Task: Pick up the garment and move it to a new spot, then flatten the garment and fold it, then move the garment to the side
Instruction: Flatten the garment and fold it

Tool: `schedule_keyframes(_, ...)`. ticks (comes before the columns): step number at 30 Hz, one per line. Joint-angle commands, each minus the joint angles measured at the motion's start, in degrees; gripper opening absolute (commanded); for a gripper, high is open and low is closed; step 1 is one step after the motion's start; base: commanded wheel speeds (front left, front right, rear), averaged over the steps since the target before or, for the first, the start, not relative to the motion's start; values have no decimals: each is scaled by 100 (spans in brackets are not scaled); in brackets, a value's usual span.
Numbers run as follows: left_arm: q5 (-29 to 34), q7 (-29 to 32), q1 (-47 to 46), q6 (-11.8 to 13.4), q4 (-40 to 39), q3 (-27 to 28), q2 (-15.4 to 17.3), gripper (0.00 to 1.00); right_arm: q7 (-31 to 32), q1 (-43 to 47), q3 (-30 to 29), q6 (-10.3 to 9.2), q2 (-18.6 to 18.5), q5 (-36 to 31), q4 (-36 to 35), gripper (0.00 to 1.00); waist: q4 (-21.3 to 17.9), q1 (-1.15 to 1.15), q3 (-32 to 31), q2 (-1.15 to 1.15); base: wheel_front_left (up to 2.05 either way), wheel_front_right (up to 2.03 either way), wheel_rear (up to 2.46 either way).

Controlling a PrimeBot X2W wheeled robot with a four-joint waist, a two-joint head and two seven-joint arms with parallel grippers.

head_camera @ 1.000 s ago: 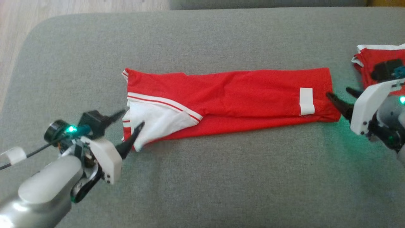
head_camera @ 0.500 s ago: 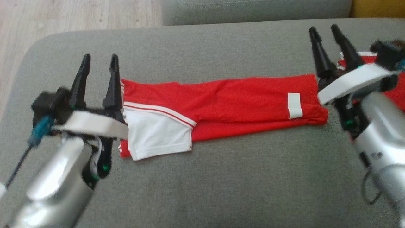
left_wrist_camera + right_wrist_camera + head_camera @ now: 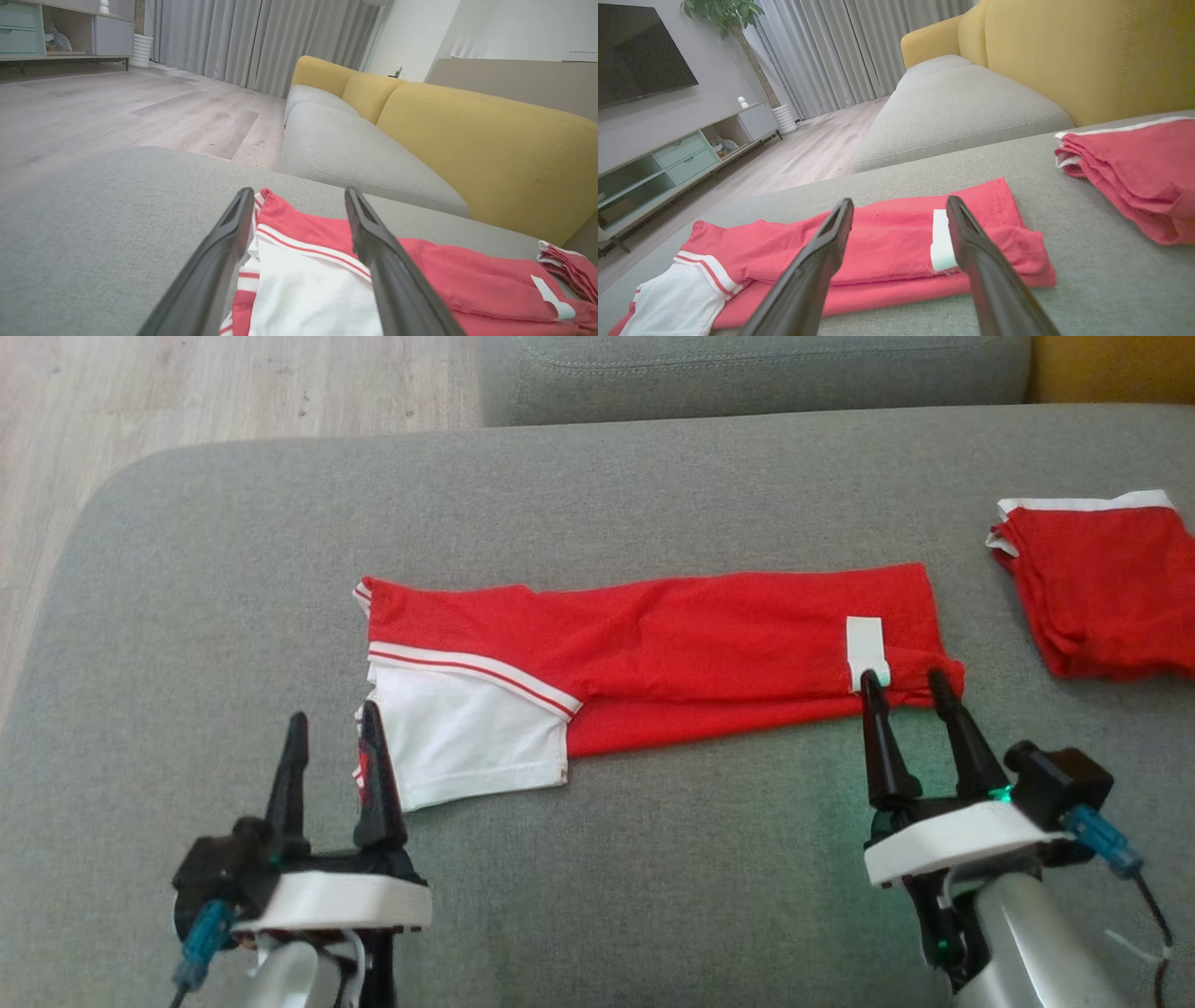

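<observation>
- Starting at the upper left of the head view, a strip of pale wooden floor shows beyond the rounded corner of the grey cushion.
- At the lower left, the left gripper points up the frame. Its two dark fingers stand apart and nothing is between them. The inner finger overlaps the left edge of the cloth in this view, but I cannot tell if it touches it.
- In the middle of the frame the garment lies flat on the cushion. It is red and folded into one long band that runs from left to right.
- At the left end of the band there is a white panel with a white and red stripe along its upper side. In the left wrist view this panel lies below the open fingers, partly between them.
- Near the right end of the band a small white label is sewn across the cloth.
- At the lower right, the right gripper also points up the frame, fingers spread and empty. Its tips reach the near edge of the band, one tip just under the label. In the right wrist view the label shows between the fingers, close to the right one.
- At the right edge of the frame a second red garment lies folded, with white trim on its far side, well apart from the long band.
- At the top edge another grey seat shows, and in the upper right corner a piece of yellow upholstery.
</observation>
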Motion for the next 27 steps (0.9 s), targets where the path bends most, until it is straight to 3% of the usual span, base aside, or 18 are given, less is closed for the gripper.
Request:
schedule_keyframes(1,148,-36,-152,-115,-115,313,-35,100,-61,-249,92,37,49,-77,-299,100,9,1,17,0,0,0,0)
schedule_keyframes(11,849,-37,-425,-697,93,735,-403,100,37,-663,-441,37,62,-458,-36,100,191,1,458,0,0,0,0)
schedule_keyframes(19,1037,-37,-653,-955,269,896,-530,100,474,-1286,-1684,37,62,-1031,1144,100,412,1,789,0,0,0,0)
schedule_keyframes(27,1125,-37,-736,-1040,325,1006,-559,100,582,-1581,-2073,37,63,-1276,2427,100,485,1,842,0,0,0,0)
